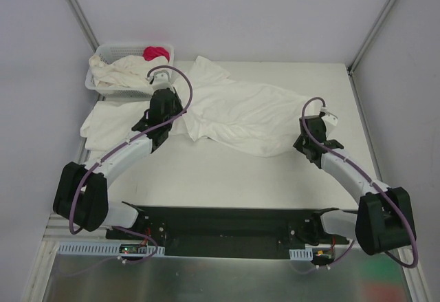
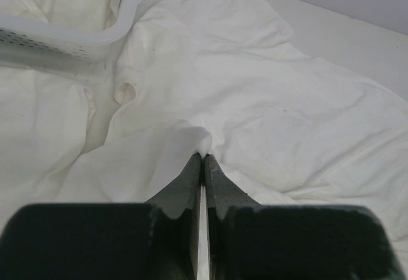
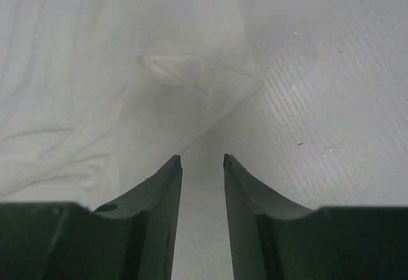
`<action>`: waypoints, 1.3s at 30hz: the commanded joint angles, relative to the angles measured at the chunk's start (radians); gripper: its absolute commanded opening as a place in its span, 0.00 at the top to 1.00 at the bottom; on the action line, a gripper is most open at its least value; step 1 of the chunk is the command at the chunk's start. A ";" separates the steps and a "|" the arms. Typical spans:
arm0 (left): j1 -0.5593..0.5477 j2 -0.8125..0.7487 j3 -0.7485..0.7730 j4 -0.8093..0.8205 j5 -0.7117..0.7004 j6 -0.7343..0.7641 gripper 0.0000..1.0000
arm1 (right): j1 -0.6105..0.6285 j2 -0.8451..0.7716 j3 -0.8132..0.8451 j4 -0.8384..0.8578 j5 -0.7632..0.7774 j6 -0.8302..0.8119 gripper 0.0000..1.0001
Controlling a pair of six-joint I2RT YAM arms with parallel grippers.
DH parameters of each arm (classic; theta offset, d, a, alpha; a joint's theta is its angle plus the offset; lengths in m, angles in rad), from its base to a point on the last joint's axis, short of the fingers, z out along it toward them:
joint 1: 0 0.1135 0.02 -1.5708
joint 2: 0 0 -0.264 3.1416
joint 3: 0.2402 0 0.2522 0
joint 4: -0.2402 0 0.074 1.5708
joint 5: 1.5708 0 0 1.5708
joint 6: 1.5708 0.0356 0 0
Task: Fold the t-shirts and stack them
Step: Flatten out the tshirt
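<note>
a crumpled white cotton t-shirt lay across the middle of the pale worktop, not yet flat. the left hand was pinched tight on a raised fold at its left side; the right hand hung part-open and empty just off its right edge. this looked like the spreading step; next the right would need to catch that edge so both could pull it smooth.

The top view looks down from above and behind the arm bases across the whole counter. Wrist views sit close behind the left pincer and right pincer, facing forward. All 3 share the t-shirt.
</note>
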 commanded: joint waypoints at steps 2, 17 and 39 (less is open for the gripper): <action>-0.011 -0.042 -0.006 0.037 -0.020 0.021 1.00 | 0.002 0.033 -0.003 0.031 0.043 0.017 0.65; -0.011 -0.042 -0.005 0.030 -0.047 0.035 1.00 | -0.010 0.223 0.085 0.117 0.041 0.017 0.65; -0.011 -0.040 0.004 0.028 -0.043 0.045 1.00 | -0.030 0.267 0.073 0.167 0.033 0.007 0.66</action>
